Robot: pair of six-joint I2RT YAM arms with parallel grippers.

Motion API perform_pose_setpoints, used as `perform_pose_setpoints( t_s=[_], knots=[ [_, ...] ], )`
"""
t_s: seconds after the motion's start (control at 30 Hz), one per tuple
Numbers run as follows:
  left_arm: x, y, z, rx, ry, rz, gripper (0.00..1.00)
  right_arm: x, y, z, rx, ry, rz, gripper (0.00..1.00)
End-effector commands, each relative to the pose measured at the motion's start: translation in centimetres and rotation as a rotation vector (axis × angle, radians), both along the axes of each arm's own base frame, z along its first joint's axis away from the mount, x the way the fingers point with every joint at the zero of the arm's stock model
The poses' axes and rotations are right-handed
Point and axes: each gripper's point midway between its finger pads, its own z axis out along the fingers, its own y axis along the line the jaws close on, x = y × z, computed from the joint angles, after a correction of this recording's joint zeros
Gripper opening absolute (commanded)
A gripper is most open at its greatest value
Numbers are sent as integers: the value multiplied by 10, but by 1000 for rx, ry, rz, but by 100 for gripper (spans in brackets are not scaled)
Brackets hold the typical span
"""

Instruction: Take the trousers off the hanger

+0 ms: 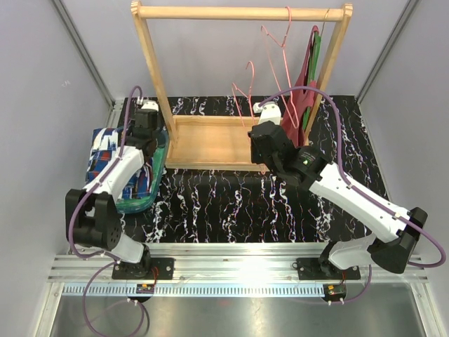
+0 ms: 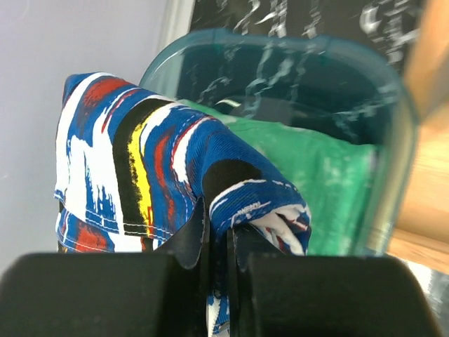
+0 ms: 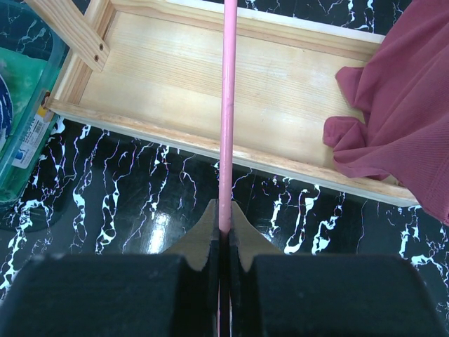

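Label (image 3: 27, 137) illegible, left gripper (image 2: 217, 239) pinching trousers (image 2: 140, 161), right gripper (image 3: 224, 210) pinching hanger (image 3: 228, 105)

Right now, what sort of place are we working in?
Probably a lab test cell, not a home: plain grey panel walls box in a black marbled tabletop, an aluminium rail runs along the near edge, and a small wooden clothes rack is staged as a prop.

Wooden rack (image 1: 207, 144) on blk marbled mat (image 1: 231, 203), teal bin (image 2: 302, 56) at its L, dark red garment (image 3: 400, 119) hanging at R end.
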Motion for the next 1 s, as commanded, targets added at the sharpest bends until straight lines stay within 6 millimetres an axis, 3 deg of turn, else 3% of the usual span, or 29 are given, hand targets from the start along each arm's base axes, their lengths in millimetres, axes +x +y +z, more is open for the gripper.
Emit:
perform_pose_setpoints(
  t_s=[0.0, 0.03, 0.2, 0.27, 0.33, 0.37, 0.43, 0.5, 0.53, 0.57, 0.6, 0.73, 0.8, 0.83, 0.87, 0.97],
  knots=[
    [14, -33, 11, -138, -94, -112, 0, 3, 6, 32, 89, -56, 6, 0],
    [14, -33, -3, -132, -45, -104, 0, 3, 6, 31, 88, -54, 8, 0],
    [19, -43, -12, -169, -15, -112, 1, 3, 7, 28, 85, -48, 8, 0],
    [20, -48, -14, -186, -10, -141, 8, 4, 7, 28, 84, -47, 6, 0],
    [19, -56, -14, -208, -1, -182, 22, 3, 8, 28, 85, -47, 9, 0],
    [18, -61, -8, -211, -8, -202, 33, 4, 7, 28, 84, -47, 6, 0],
    [14, -70, 5, -220, -17, -250, 44, 4, 6, 31, 81, -51, 5, 0],
    [6, -78, 36, -252, -87, -305, 54, 5, 5, 33, 77, -58, 1, 0],
    [1, -79, 46, -260, -111, -324, 70, 5, 5, 32, 71, -56, -1, 0],
    [-4, -82, 56, -272, -134, -344, 76, 6, 3, 31, 60, -58, -5, 0],
    [-13, -87, 80, -294, -196, -386, 80, 6, 3, 33, 59, -63, -6, 0],
    [-37, -91, 120, -353, -329, -425, 92, 7, 2, 34, 50, -65, -7, 0],
    [-39, -65, 121, -359, -374, -287, 97, 7, 2, 36, 50, -70, -7, 0],
    [-37, -55, 112, -407, -366, -198, 97, 7, 2, 36, 46, -73, -6, 0],
    [-34, -31, 110, -423, -368, -99, 96, 7, 1, 38, 48, -77, -9, 0],
    [-33, 15, 55, -510, -228, 172, 93, 5, 0, 49, 61, -98, 14, 0]
  ],
)
